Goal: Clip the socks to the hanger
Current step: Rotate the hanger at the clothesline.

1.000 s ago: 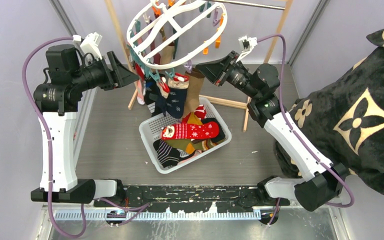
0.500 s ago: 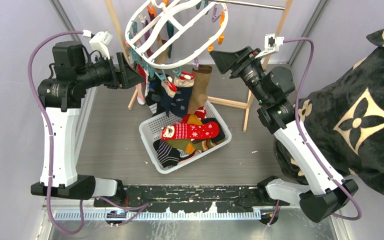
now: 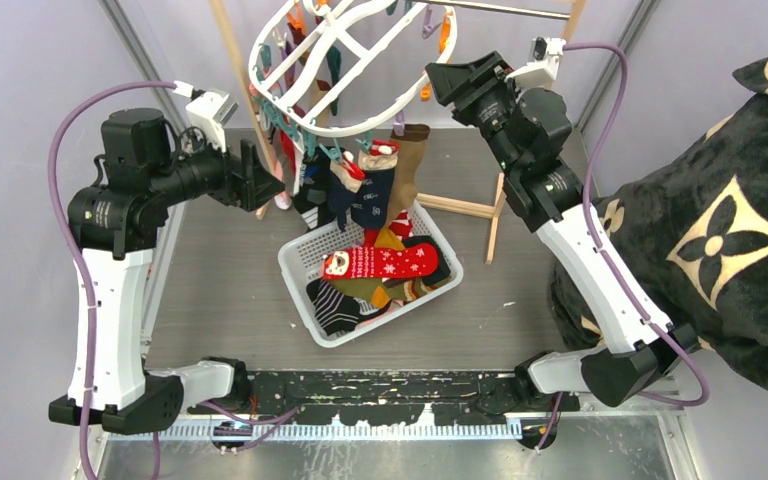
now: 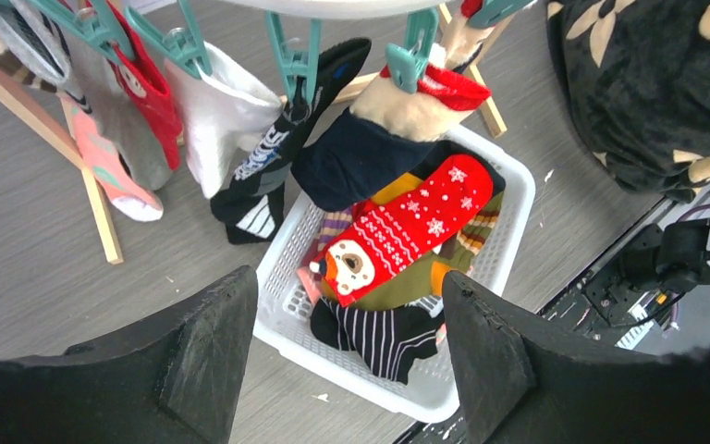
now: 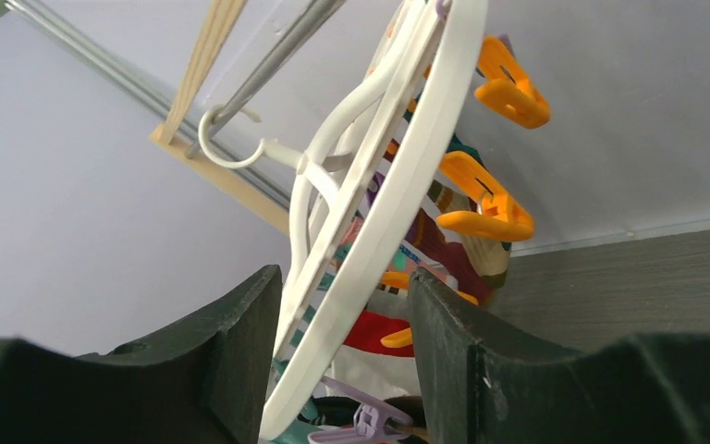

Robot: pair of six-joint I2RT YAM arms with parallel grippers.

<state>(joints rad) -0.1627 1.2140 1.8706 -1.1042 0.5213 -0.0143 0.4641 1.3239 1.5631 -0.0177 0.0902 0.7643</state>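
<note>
The white oval hanger (image 3: 312,50) hangs tilted from a rod at the top, with teal, orange and purple pegs. Several socks hang clipped under its near rim, among them a navy one (image 3: 365,195) and a brown one (image 3: 408,160). More socks lie in the white basket (image 3: 300,262), with a red Christmas sock (image 3: 380,263) on top and a black-and-white striped one (image 3: 335,305). My left gripper (image 3: 265,185) is open and empty, left of the hanging socks and above the basket (image 4: 495,268). My right gripper (image 3: 460,78) is open, with the hanger's rim (image 5: 397,199) passing between its fingers.
A light wooden rack frame (image 3: 495,215) stands behind the basket. A big black plush blanket with beige flowers (image 3: 720,220) fills the right side. Grey walls close in on left and right.
My right gripper has risen and swung up to the hanger's right rim. My left gripper has stayed in much the same place near the hanging socks. The hanger has shifted only slightly.
</note>
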